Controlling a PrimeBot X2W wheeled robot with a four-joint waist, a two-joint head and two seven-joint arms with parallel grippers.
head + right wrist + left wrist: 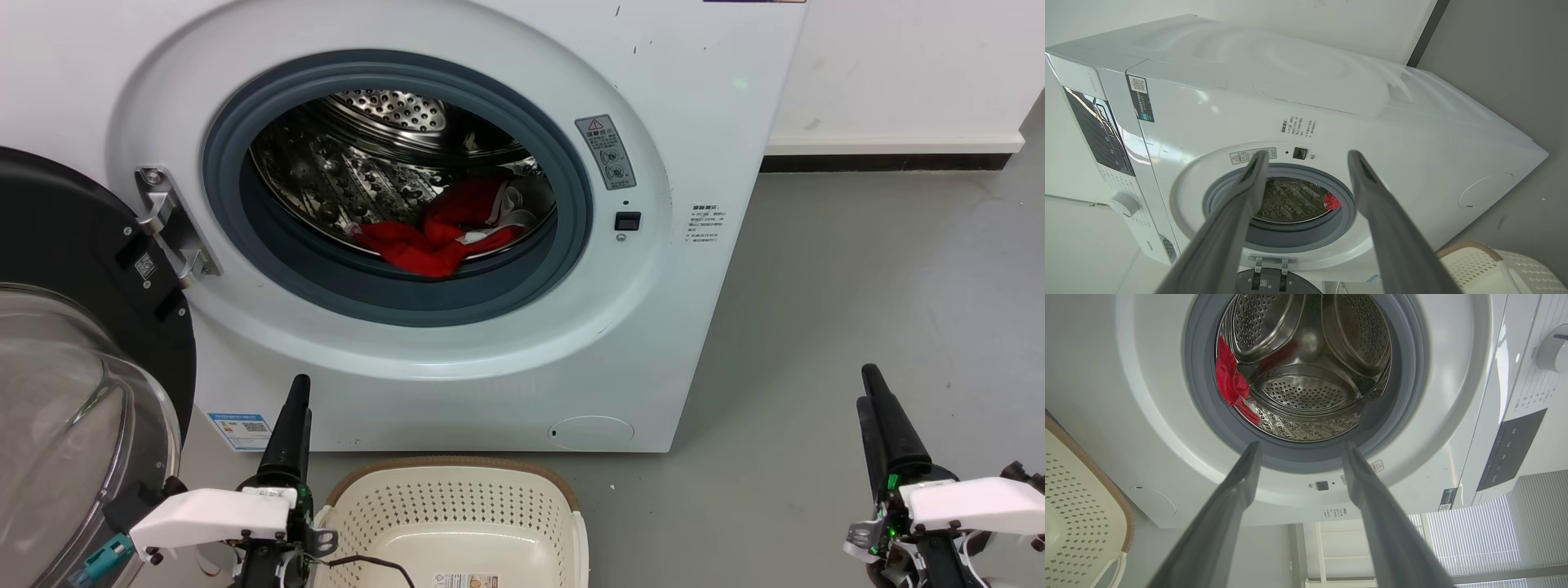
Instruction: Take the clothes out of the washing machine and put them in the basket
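The large white front-loading washing machine (pixel 506 384) stands with its black-framed glass door (pixel 57 220) swung open to the left. The head view's left and bottom edges cut the door off. Inside the perforated steel drum (pixel 359 171), the soft bright red clothes (pixel 424 241) lie bunched at the bottom, toward the front right, with their lower part lapping onto the grey porthole rim (pixel 392 298). A pale white-panelled piece (pixel 510 208) pokes out behind the red, and its stripes are too small to make out. In the right wrist view the clothes are a small red scrap at the rim's edge.

The low cream plastic basket (pixel 457 498), with perforated sides and a brown woven-look rim, sits on the grey floor (pixel 857 269) just in front of the machine. The bottom edge cuts off its near half and most of its label sticker (pixel 465 580), and a thin dark cable (pixel 367 562) crosses its near left corner.

The left gripper (pixel 1302 445) hovers at the basket's left corner. The right gripper (pixel 1308 154) is well off to the right, over the floor. On both, the jaws stand apart with nothing between them.
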